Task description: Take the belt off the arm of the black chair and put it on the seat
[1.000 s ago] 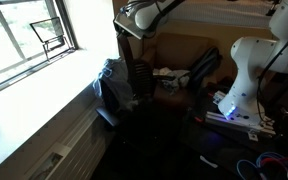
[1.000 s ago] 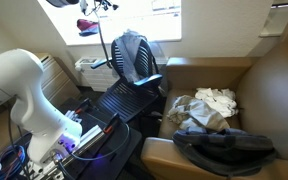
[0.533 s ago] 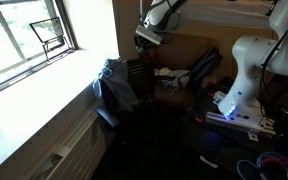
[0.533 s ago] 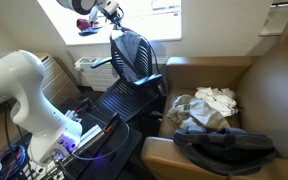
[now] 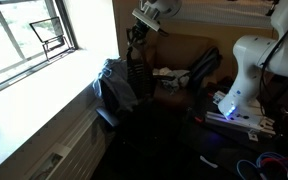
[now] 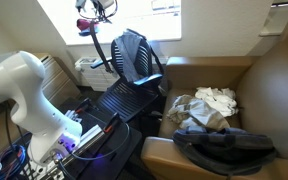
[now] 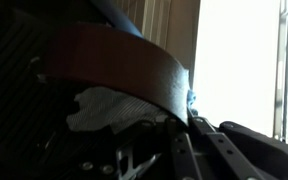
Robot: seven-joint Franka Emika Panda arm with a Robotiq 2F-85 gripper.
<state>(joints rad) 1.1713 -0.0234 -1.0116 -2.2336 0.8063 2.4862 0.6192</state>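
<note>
Belt (image 7: 114, 60) lifted clear of the black chair (image 6: 134, 55).
Tool (image 5: 141, 26) has moved sideways and slightly down since last look, pinching the dangling belt.

Blk ribbed chair (image 6: 134, 62), brown belt (image 7: 114, 60)

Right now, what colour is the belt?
Brown, a warm reddish brown. The belt shows best in the wrist view, where it runs close up across the frame.
</note>
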